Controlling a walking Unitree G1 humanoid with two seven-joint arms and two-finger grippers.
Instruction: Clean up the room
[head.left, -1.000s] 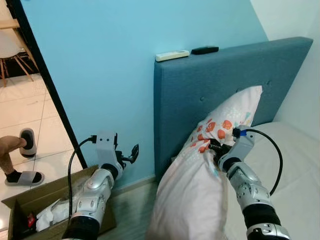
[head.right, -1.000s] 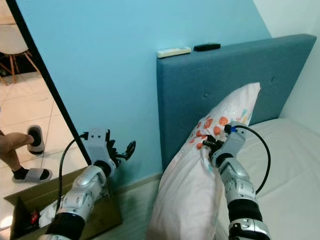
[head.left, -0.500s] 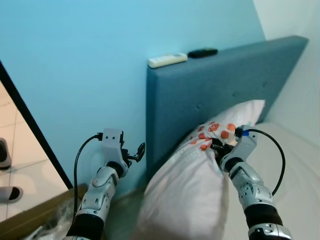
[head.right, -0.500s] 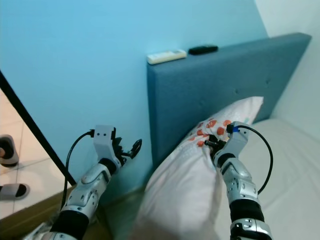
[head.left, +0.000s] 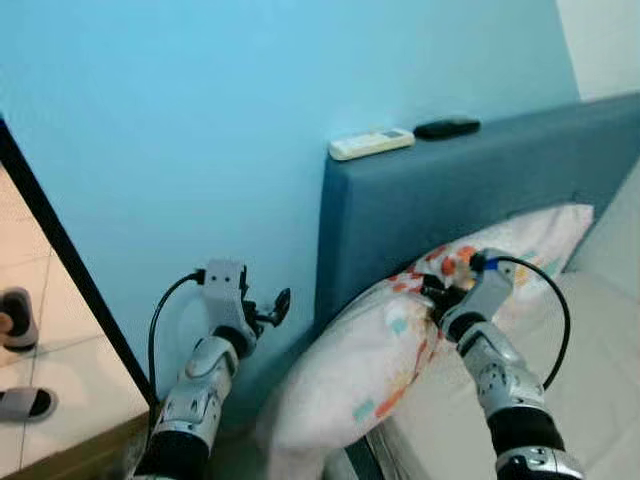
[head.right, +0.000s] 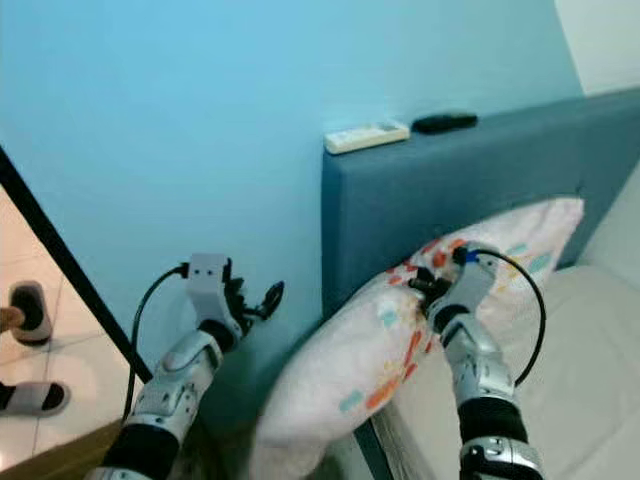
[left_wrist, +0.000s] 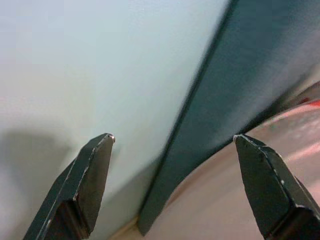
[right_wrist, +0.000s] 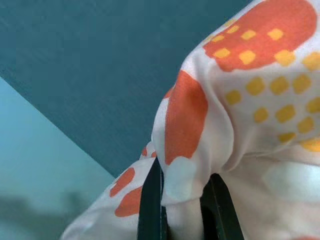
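right gripper (head.left: 437, 297), centre-right of the frame: fingers clamped on a fold of the pillow (head.left: 400, 350). right wrist view confirms it, with a pinch of white cloth bearing orange patches and yellow squares bunched between the two black fingers (right_wrist: 150, 210).

pillow: white with orange and teal print, lying long and tilted from lower centre up to the right edge. upper end rests against the blue headboard (head.left: 420, 210); lower end hangs off the corner of the mattress (head.left: 590, 390), lower centre of the frame.

left gripper (head.left: 272, 306), centre-left: raised in front of the light blue wall (head.left: 200, 120), fingers spread apart, nothing between them. left wrist view: both fingertips (left_wrist: 97, 165) well apart, wall and headboard edge beyond, pillow blurred to one side.

top of headboard, upper centre-right: white remote (head.left: 371, 144) and black remote (head.left: 447, 128) lying just beside each other.

lower left corner: brown edge of a cardboard box (head.left: 70, 460); contents cannot be made out from here.

left edge: tiled floor past a dark door frame (head.left: 60, 260), two grey slippers (head.left: 22, 403) on a person's feet.
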